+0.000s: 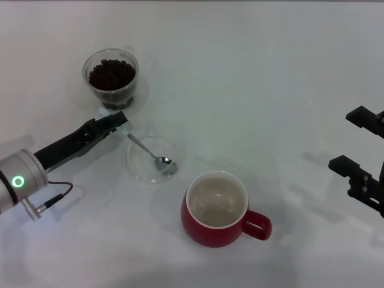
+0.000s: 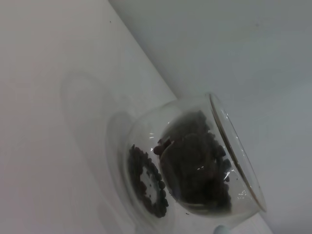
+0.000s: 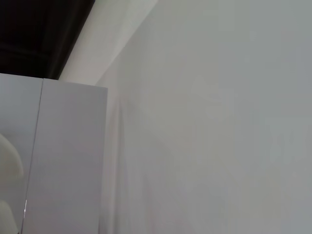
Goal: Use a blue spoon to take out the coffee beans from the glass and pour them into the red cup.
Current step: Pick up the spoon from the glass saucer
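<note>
The left gripper [image 1: 115, 122] is down low on the white table [image 1: 252, 90], just in front of the glass [image 1: 111, 78]. Its black fingers look pinched shut on the pale blue handle of the blue spoon [image 1: 150, 153], though the handle is mostly hidden, so this is hard to be sure of. The spoon's shiny bowl rests in a flat clear saucer [image 1: 137, 168], which sits between the glass and the red cup [image 1: 219, 210].

The glass is full of dark coffee beans [image 1: 111, 74]. In the left wrist view the glass [image 2: 195, 165] is close up, with the beans [image 2: 195, 168] piled inside.

The red cup stands near the saucer, and its creamy inside has no beans in it.

The right gripper [image 1: 360, 147] waits far off at the right edge, with its fingers spread apart and holding nothing.
</note>
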Controlling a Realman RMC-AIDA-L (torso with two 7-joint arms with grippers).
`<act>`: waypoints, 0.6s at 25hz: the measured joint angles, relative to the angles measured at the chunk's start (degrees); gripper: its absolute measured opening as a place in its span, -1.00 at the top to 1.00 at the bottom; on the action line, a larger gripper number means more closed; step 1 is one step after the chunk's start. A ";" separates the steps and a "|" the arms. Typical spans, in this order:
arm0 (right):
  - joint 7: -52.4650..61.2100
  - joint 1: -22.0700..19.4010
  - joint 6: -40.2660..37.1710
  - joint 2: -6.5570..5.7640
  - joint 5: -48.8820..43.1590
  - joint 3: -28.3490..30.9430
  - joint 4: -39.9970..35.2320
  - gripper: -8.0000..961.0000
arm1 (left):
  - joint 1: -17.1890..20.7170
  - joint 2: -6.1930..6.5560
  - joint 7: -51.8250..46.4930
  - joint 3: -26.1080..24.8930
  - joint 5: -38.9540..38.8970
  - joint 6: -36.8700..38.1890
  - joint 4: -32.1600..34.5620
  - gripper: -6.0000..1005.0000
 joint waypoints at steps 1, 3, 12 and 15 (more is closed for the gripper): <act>0.01 0.00 -0.05 0.00 0.07 0.00 0.00 -0.47 | 0.05 0.00 0.04 -0.07 -0.04 0.00 0.00 0.38; 0.02 0.00 -0.09 0.00 0.30 0.00 0.00 -0.47 | 0.18 0.00 0.10 -0.23 -0.42 0.01 0.00 0.45; 0.00 0.00 -0.10 -0.01 0.49 0.00 0.00 -0.47 | 0.26 0.08 0.25 -0.26 -0.81 0.01 -0.65 0.75; 0.00 0.08 -0.10 -0.01 0.52 0.00 0.00 -0.46 | 0.39 0.06 1.21 -0.26 -1.16 0.49 -0.66 0.74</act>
